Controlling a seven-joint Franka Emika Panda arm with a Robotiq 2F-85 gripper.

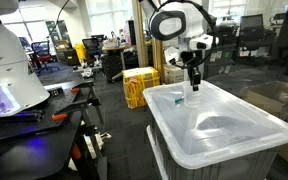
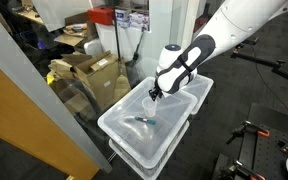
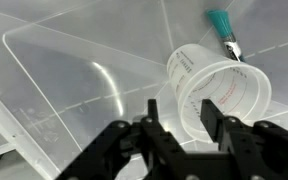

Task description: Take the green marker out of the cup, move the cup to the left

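The clear cup (image 3: 236, 88) stands on the translucent white bin lid (image 3: 64, 80); in the wrist view I look down into its wide rim. My gripper (image 3: 182, 115) is open, low over the cup's rim. One finger is outside the cup's wall and the other is over its mouth, so the wall lies between them. The green marker (image 3: 224, 32) lies flat on the lid beyond the cup, outside it. In an exterior view the marker (image 2: 142, 121) lies on the lid a little away from my gripper (image 2: 156, 95). In an exterior view my gripper (image 1: 194, 82) hangs just over the tiny cup (image 1: 193, 97).
The lid (image 1: 234, 125) tops a tall white bin (image 2: 134, 150). A yellow crate stands on the floor behind it. Cardboard boxes (image 2: 89, 75) and a white pillar (image 2: 162, 30) are near the bin. A bench with a white machine (image 1: 9, 70) is off to the side.
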